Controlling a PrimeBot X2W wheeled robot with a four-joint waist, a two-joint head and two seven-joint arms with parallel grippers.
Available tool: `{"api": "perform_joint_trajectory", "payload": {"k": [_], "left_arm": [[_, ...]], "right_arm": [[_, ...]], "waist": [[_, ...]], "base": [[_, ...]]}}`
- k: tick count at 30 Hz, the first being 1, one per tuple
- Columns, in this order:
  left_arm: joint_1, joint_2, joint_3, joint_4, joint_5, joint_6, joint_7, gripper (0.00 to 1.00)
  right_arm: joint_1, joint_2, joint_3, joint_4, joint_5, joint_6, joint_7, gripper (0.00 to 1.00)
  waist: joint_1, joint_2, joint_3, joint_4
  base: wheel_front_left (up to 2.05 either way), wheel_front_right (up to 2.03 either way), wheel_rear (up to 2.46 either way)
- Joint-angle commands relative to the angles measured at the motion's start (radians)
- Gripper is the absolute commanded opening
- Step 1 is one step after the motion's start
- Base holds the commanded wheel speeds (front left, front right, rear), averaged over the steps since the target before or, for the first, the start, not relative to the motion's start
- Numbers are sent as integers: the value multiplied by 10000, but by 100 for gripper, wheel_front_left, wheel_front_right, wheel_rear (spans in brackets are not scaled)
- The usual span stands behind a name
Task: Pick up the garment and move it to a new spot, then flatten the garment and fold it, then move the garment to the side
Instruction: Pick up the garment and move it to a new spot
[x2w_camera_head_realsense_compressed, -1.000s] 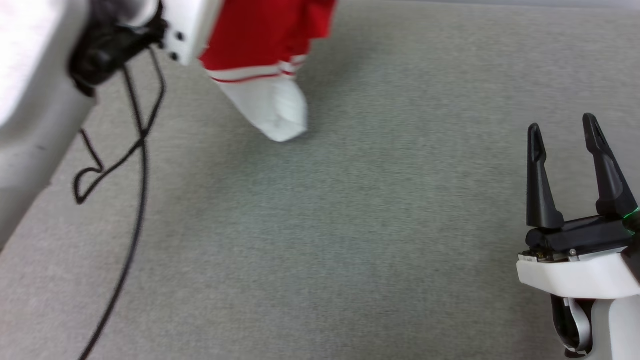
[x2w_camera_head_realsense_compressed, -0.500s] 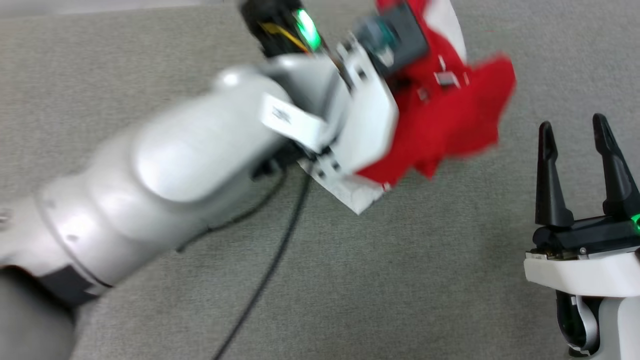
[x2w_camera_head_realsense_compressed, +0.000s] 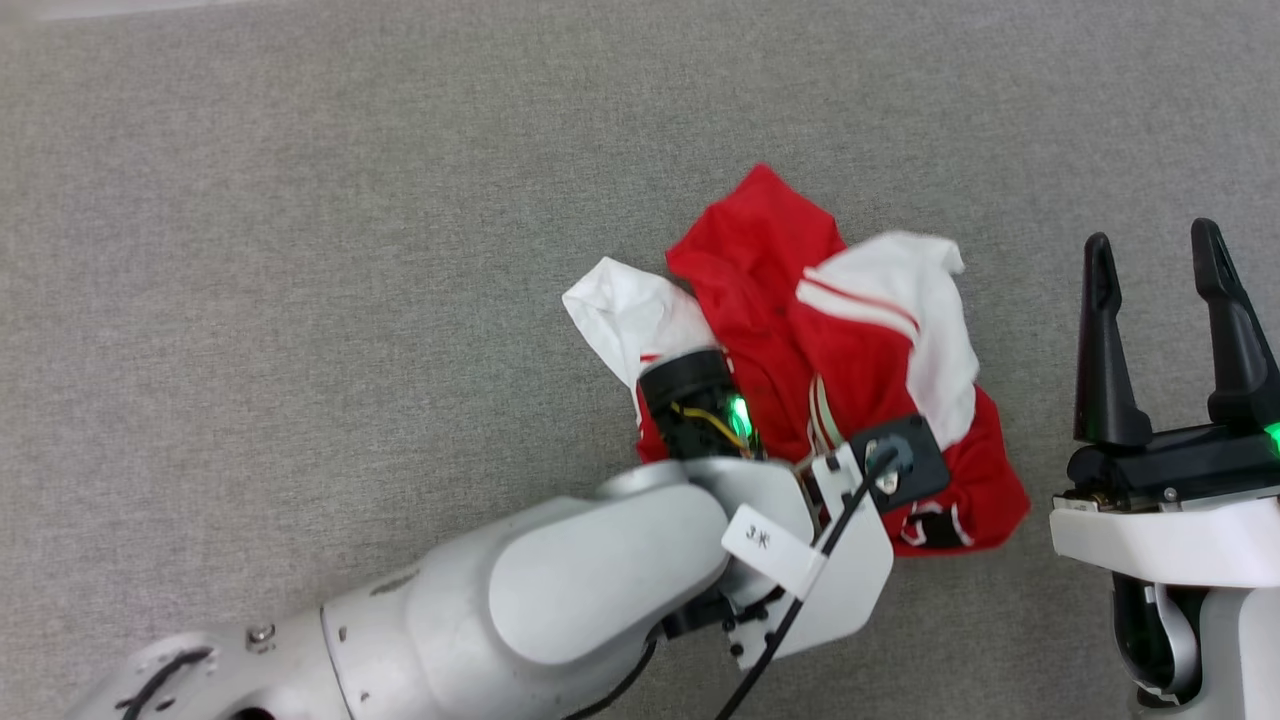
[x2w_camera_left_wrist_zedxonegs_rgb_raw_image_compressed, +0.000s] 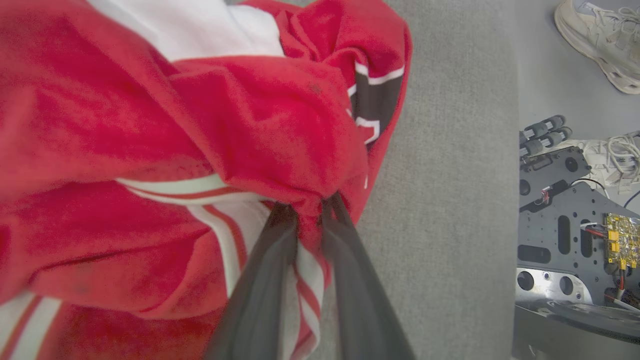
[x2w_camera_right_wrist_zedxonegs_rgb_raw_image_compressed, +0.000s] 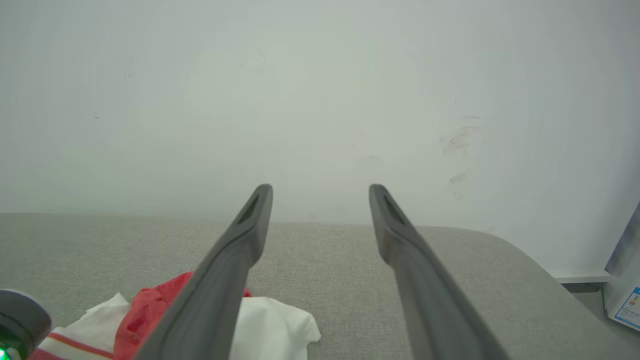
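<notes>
A grey woven cloth surface (x2w_camera_head_realsense_compressed: 300, 250) stretches wide, its far edge rounded, and it ends at a plain pale wall (x2w_camera_right_wrist_zedxonegs_rgb_raw_image_compressed: 320, 100). Off one side, down on the smooth floor, a person's pale laced sneakers (x2w_camera_left_wrist_zedxonegs_rgb_raw_image_compressed: 600, 45) stand near a dark perforated metal plate (x2w_camera_left_wrist_zedxonegs_rgb_raw_image_compressed: 565, 210).

The garment (x2w_camera_head_realsense_compressed: 780, 290), a red T-shirt with white short sleeves and red-and-white striped trim, lies crumpled in a heap on the surface, a scrap of black white-edged lettering showing.

The silver left arm (x2w_camera_head_realsense_compressed: 560, 600) reaches in from the lower left, wrist bent down over the heap. The left gripper (x2w_camera_left_wrist_zedxonegs_rgb_raw_image_compressed: 310, 205) pinches a bunched red fold.

The right gripper (x2w_camera_head_realsense_compressed: 1152, 235) hovers just beside the heap, fingers spread apart, holding nothing.
</notes>
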Motion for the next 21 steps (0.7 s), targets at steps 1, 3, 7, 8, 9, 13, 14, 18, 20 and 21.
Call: {"api": "perform_joint_trajectory", "payload": {"k": [1, 3, 7, 8, 9, 13, 14, 18, 20, 21], "left_arm": [[78, 9, 16, -31, 29, -6, 46, 0], [319, 36, 12, -98, 109, -6, 194, 0], [181, 18, 13, 1, 271, -6, -390, 100], [76, -15, 16, 98, 265, -6, -682, 100], [-10, -58, 14, 183, 272, -6, -1022, 100], [-335, -171, 41, 818, 28, -4, -3081, 100], [-390, -200, 95, 1018, -2, -4, -3544, 100], [-186, -195, 652, 1611, 58, 289, -5172, 100], [13, -97, 907, 1832, 129, 621, -5812, 100], [105, -34, 1038, 1901, 151, 802, -6091, 100]], "right_arm": [[-121, 34, 4, 14, 23, -7, -20, 100], [-118, 34, -7, 35, 25, -7, -20, 100], [-8, 34, -80, 83, -33, -7, -20, 100], [35, 34, -85, 95, -64, -7, -20, 100], [76, 34, -95, 120, -81, -7, -20, 100], [365, 33, -152, 203, -153, -7, -20, 100], [453, 33, -160, 222, -183, -7, -20, 100], [796, 33, -195, 330, -294, -7, -20, 100], [991, 33, -231, 374, -367, -7, -20, 100], [1088, 31, -247, 404, -384, -7, -20, 100]], "waist": [[0, -1, 7, -8], [0, -1, 7, -9], [0, -1, -134, 111], [0, -1, -203, 155], [0, -1, -297, 197], [0, -1, -776, 430], [0, -1, -910, 496], [0, -1, -1429, 772], [0, -1, -1688, 922], [0, -1, -1805, 999]], "base": [[0, 0, 0], [0, 0, 0], [0, 0, 0], [0, 0, 0], [0, 0, 0], [0, 0, 0], [0, 0, 0], [0, 0, 0], [0, 0, 0], [0, 0, 0]]}}
